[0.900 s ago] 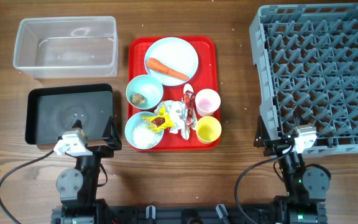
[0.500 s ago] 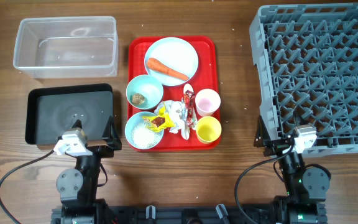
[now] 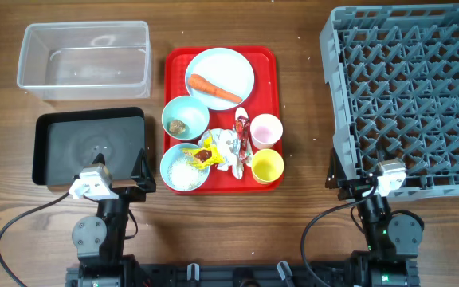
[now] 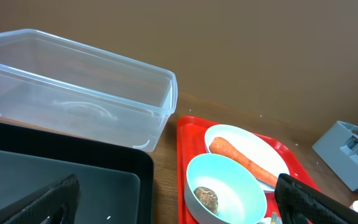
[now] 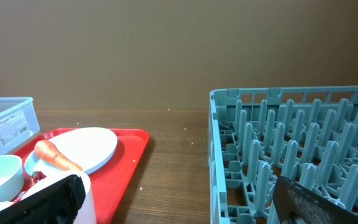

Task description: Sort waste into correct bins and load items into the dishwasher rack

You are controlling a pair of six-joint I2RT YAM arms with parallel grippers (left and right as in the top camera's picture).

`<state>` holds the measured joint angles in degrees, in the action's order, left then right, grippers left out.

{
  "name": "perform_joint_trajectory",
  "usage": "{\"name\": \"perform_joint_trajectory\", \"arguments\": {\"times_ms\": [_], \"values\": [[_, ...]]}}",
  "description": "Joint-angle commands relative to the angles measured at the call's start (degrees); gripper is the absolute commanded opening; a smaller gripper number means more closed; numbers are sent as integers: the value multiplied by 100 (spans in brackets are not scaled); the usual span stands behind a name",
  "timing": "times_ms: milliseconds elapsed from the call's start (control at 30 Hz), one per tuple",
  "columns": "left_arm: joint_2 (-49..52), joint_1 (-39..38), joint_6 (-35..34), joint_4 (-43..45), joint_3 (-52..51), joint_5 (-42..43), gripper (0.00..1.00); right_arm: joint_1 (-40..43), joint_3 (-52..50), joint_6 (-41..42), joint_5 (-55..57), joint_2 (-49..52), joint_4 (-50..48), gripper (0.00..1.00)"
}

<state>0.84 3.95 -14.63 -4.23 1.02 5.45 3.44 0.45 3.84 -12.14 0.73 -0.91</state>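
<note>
Wooden table (image 3: 229, 231), brown wall (image 5: 166, 50), dishwasher rack (image 3: 405, 88).

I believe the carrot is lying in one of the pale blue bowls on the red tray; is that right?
Not quite. The carrot is on the red tray, but it lies on the round plate at the tray's far end, not in a bowl. The overhead view shows this plainly.

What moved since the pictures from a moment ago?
Nothing moved that I can see. The carrot lies on the plate just as before, and nothing was picked up or let go.
</note>
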Motion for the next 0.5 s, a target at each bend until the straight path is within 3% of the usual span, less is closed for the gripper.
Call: {"name": "perform_joint_trajectory", "arguments": {"times_ms": [0,467], "values": [[-50,42,94,26,-68,-57,100,-26,-15,68,74,-46,-9,100],[-46,42,72,42,-68,11,100,-26,-15,240,31,-46,-11,100]]}}
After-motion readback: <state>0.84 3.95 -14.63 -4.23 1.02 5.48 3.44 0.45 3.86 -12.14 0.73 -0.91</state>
